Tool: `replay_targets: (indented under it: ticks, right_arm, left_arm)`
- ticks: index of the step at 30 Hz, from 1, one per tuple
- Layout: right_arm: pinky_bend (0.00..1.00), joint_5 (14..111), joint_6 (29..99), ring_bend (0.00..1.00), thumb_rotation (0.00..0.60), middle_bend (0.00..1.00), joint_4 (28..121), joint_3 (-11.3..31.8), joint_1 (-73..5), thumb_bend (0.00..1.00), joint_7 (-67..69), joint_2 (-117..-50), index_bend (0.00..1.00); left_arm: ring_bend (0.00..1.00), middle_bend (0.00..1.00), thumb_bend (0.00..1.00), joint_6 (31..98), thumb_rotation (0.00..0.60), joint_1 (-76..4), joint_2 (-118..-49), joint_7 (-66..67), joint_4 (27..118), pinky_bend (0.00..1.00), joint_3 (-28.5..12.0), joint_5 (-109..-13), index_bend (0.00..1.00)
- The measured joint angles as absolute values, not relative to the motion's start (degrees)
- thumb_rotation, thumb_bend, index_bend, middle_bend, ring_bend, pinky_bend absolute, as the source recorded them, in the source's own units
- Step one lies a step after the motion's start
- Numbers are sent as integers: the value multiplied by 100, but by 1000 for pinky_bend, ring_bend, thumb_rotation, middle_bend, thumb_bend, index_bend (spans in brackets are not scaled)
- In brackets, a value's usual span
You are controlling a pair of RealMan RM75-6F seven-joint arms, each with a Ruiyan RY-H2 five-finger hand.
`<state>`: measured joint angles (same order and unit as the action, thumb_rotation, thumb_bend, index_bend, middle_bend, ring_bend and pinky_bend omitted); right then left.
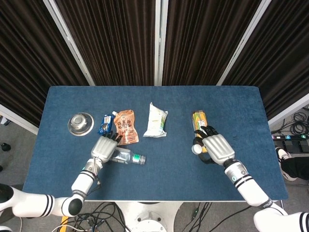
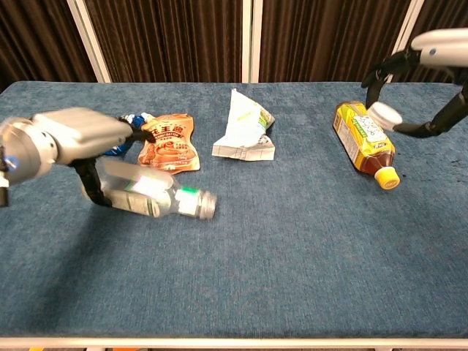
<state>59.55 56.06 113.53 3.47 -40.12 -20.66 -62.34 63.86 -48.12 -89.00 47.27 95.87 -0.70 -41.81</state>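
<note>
Bottles (image 1: 124, 156): two; pouches (image 1: 125, 126): three

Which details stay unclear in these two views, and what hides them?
- Clear bottle: blurred in chest view; label unreadable.
- Left hand: its back hides the thumb in head view.
- Yellow bottle: the right hand covers its lower half in head view.
- White cap: grip partly hidden.

Clear bottle (image 2: 153, 197) with green-white label; white cap (image 2: 385, 115); yellow tea bottle (image 2: 363, 134); orange pouch (image 2: 167, 143); blue table (image 2: 292, 241).
</note>
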Motion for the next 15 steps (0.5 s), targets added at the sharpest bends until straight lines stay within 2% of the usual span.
replay_targets:
  ticks: [8,15]
  right_arm:
    - [0,5861,5197,0,600,113,10475,207,-4224,300,-2386,-7052,416]
    - [0,5820,5020,0,600,96,9257,76,-4410,250,-2832,-8140,287]
  left_arm:
    - [35,87,40,6820,600,-4205,-8022,3441,10067,112,-113,-4960,92]
    - [35,87,41,7607,600,-3396,-7613,2027,9927,107,-108,-6024,92]
